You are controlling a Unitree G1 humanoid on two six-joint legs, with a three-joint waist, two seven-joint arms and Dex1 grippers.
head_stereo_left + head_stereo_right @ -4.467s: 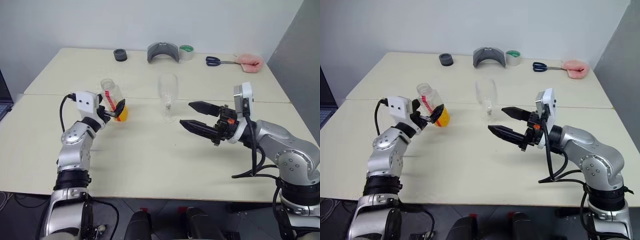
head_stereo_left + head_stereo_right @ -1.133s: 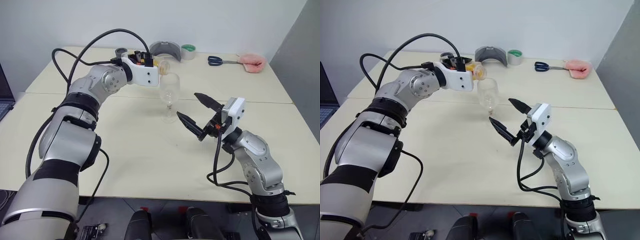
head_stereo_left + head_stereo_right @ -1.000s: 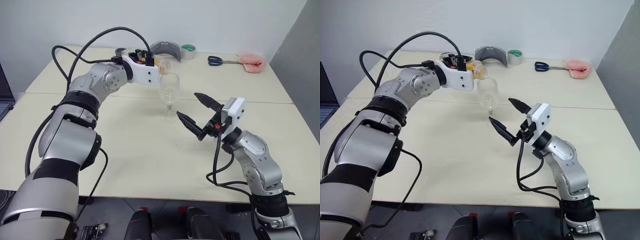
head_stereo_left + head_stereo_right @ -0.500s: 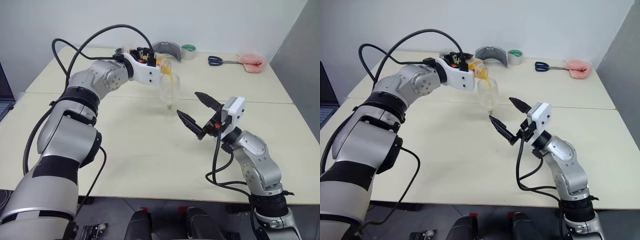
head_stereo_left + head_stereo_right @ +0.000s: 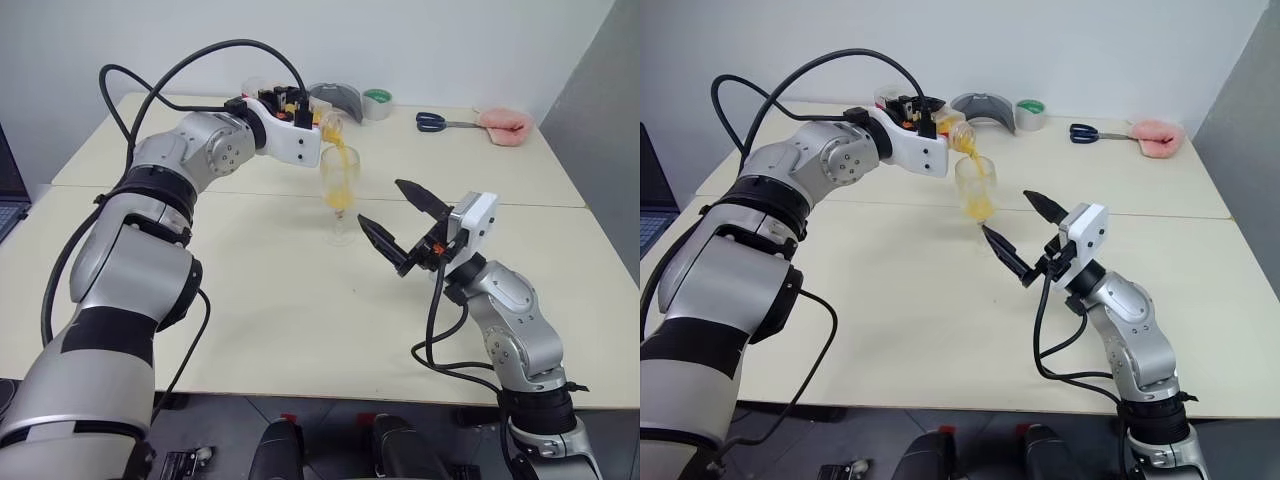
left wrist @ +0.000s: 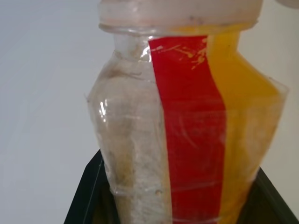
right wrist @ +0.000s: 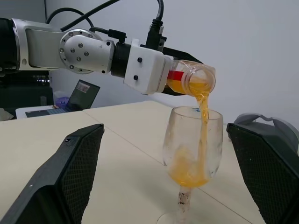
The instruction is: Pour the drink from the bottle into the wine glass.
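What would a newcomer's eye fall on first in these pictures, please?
The orange drink streaming from the tilted bottle, gripped by the left gripper, into the wine glass mid-table. Beside the glass, the right gripper waits, open.

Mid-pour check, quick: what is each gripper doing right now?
Left gripper: shut on the bottle, tipped over the wine glass.
Right gripper: open, holding nothing.

One clear plastic bottle with red label strip (image 7: 189,79); one clear stemmed wine glass (image 7: 191,154); two tape rolls: dark (image 5: 255,90), green-and-white (image 5: 374,103); one blue-handled scissors (image 5: 438,122).
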